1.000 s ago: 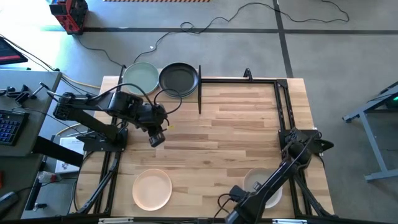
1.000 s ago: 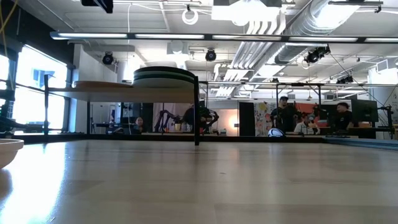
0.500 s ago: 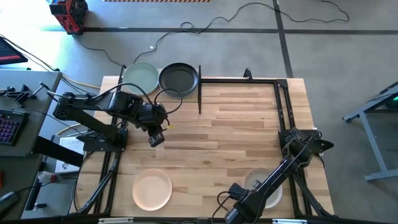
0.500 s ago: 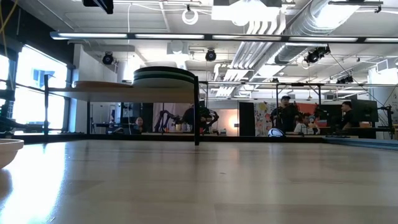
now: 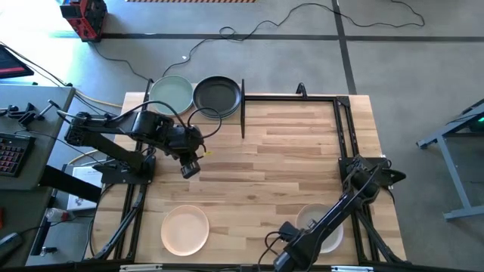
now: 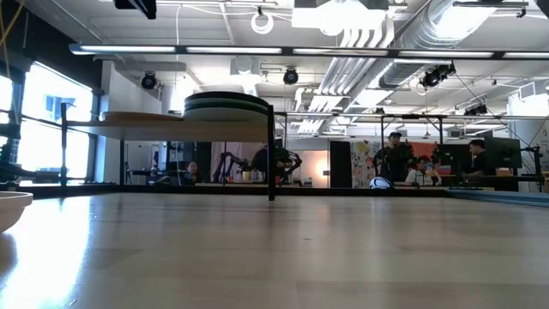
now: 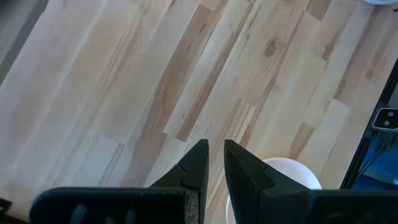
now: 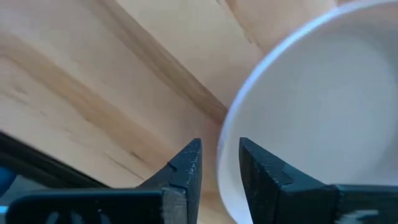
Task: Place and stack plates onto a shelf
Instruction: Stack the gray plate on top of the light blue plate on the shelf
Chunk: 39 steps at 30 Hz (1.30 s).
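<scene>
The shelf (image 5: 195, 97) stands at the table's far left and bears a pale green plate (image 5: 172, 94) and a black plate (image 5: 218, 96). In the low view they show as a stack (image 6: 227, 105) on the board (image 6: 146, 125). A beige plate (image 5: 185, 230) lies flat at the near left. A white bowl (image 5: 311, 216) lies at the near right. My right gripper (image 8: 219, 163) points down over its rim (image 8: 225, 144), open, one finger on either side. My left gripper (image 7: 215, 155) hangs over bare wood (image 5: 190, 168), its fingers a narrow gap apart and holding nothing.
A black metal frame (image 5: 344, 125) runs along the table's far and right edges, with a post (image 5: 243, 109) beside the shelf. Bare planks (image 5: 272, 159) fill the table's middle. Cables and a desk (image 5: 23, 128) lie off the left edge. People show in the room behind (image 6: 395, 159).
</scene>
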Each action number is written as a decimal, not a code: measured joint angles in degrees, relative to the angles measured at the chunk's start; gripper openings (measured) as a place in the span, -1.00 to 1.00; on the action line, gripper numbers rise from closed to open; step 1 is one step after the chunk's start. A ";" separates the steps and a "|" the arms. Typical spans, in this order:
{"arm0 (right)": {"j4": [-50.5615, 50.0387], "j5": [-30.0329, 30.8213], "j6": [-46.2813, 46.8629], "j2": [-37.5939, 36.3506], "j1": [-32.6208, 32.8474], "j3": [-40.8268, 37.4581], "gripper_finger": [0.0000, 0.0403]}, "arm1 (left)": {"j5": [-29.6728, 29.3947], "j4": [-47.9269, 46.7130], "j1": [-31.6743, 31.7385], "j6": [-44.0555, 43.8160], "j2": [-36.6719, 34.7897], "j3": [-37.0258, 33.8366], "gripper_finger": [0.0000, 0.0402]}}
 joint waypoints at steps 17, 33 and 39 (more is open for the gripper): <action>0.13 2.93 2.39 0.02 0.32 -0.63 -0.58 | -0.01 0.01 0.00 0.02 0.00 0.00 -0.79; -0.02 -0.16 3.95 2.98 0.39 -0.65 -0.58 | -0.02 0.01 -0.01 1.48 0.00 0.00 -0.79; 0.19 -0.57 4.81 2.93 0.49 -0.65 -0.58 | -0.02 0.00 -0.02 1.48 0.00 0.00 -0.79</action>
